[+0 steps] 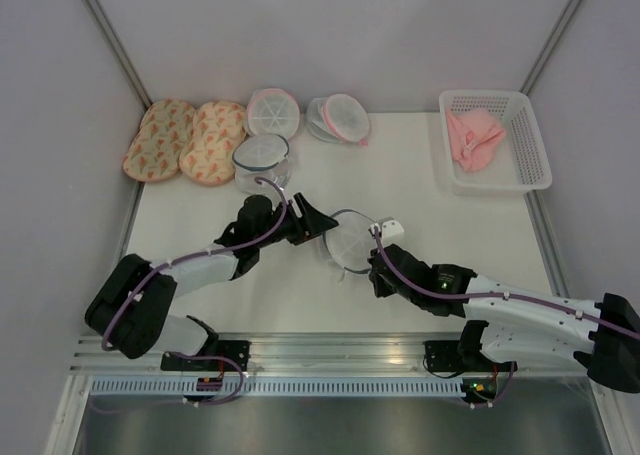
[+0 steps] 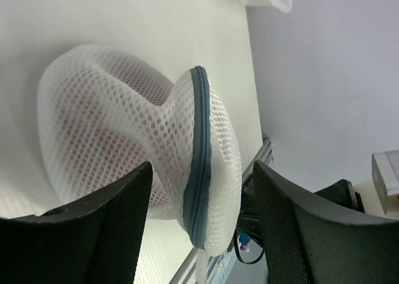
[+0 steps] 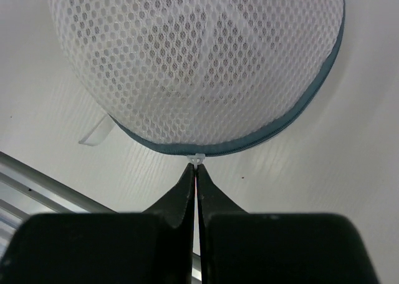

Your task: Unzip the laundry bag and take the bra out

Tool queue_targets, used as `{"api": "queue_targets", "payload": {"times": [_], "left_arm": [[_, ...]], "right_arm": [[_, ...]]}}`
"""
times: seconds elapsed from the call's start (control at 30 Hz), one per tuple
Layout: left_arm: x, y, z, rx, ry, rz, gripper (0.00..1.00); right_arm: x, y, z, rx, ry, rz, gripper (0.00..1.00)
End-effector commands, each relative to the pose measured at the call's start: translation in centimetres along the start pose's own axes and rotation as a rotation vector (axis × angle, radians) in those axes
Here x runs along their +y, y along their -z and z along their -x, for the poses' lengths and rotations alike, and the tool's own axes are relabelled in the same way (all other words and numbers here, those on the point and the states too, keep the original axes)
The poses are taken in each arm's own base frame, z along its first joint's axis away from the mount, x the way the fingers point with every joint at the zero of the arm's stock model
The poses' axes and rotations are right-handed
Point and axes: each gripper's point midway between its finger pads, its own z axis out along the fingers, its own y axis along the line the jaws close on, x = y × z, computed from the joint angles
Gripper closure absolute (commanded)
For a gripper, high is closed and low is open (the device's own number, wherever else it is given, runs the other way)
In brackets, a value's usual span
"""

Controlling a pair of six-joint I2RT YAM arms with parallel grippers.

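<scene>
Table (image 1: 480, 245): white, grey walls (image 1: 350, 35) around.
My left fingers (image 2: 93, 234): apart, astride laundry bag (image 2: 124, 134).
My right fingers (image 3: 177, 200): pinching zip pull (image 3: 197, 159).

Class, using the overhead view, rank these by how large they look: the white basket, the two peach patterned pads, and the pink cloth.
1. white basket
2. left peach pad and right peach pad, which look alike, so tied
3. pink cloth, lying in the basket
</scene>
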Motion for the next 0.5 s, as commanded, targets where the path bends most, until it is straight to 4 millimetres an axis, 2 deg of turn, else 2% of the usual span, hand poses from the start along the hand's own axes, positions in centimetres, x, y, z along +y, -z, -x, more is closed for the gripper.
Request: {"api": "queue_targets", "payload": {"times": [0.0,0.1,0.17,0.27,0.3,0.37,0.43,0.47], "left_arm": [[2.1,2.4,1.9,-0.135,-0.012,0.188,0.30],[3.7,5.8,1.7,-0.203,0.025,0.307,0.29],[4.0,7.8,0.9,-0.221,0.042,0.327,0.23],[4.6,9.5,-0.6,-0.209,0.081,0.346,0.23],[4.5,9.6,-1.1,-0.199,0.113,0.332,0.23],[4.1,9.7,-2.8,-0.154,0.189,0.267,0.23],[3.6,9.5,-3.7,-0.130,0.244,0.205,0.23],[4.4,9.6,-4.9,-0.107,0.280,0.199,0.23]], "right_arm": [[2.3,-0.8,0.1,0.001,-0.032,0.091,1.00],[4.0,-1.2,0.5,-0.005,-0.034,0.163,1.00],[4.9,-1.2,0.9,-0.013,-0.035,0.205,1.00],[6.5,-1.5,1.8,-0.037,-0.033,0.264,1.00],[7.1,-1.5,2.6,-0.056,-0.037,0.283,1.00],[8.2,-1.7,2.9,-0.053,-0.033,0.326,1.00],[9.1,-1.8,3.4,-0.056,-0.037,0.359,0.99],[9.4,-1.8,3.5,-0.055,-0.037,0.373,1.00]]}}
